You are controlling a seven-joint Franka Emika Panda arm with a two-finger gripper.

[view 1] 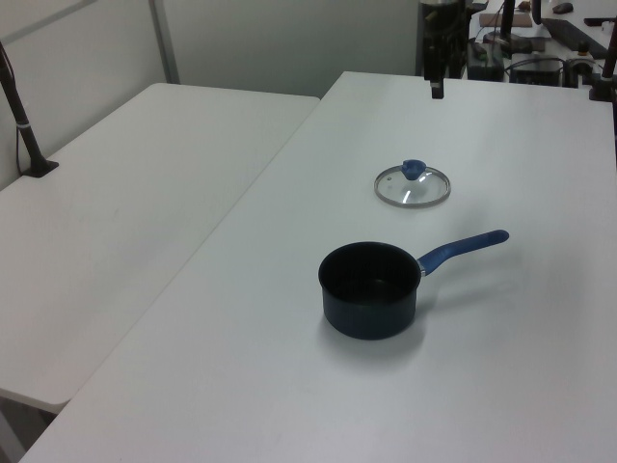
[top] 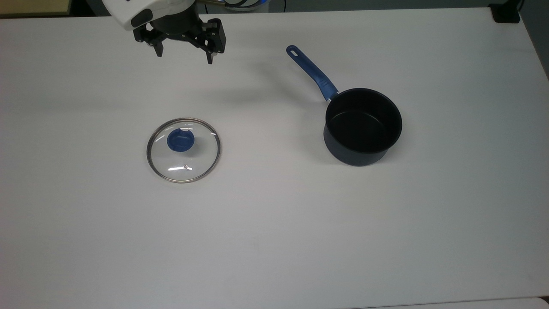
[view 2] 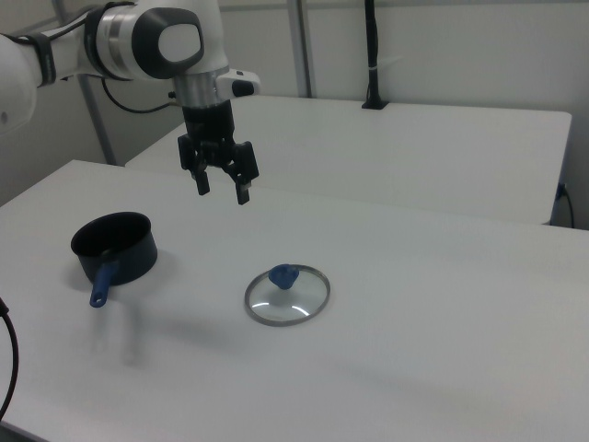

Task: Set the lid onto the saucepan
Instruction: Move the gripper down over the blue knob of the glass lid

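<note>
The glass lid with its steel rim and blue knob lies flat on the white table, in the top view's left half. It also lies flat as the lid and the lid in the side views. The navy saucepan stands upright in the top view's right, its blue handle pointing to the upper left; saucepan, saucepan. My gripper hangs open high above the table, beyond the lid, holding nothing; gripper.
A second white table adjoins on the left view's left, with a black post on it. Cluttered equipment sits past the table's far end in the left view. A black object rests at the top view's upper right corner.
</note>
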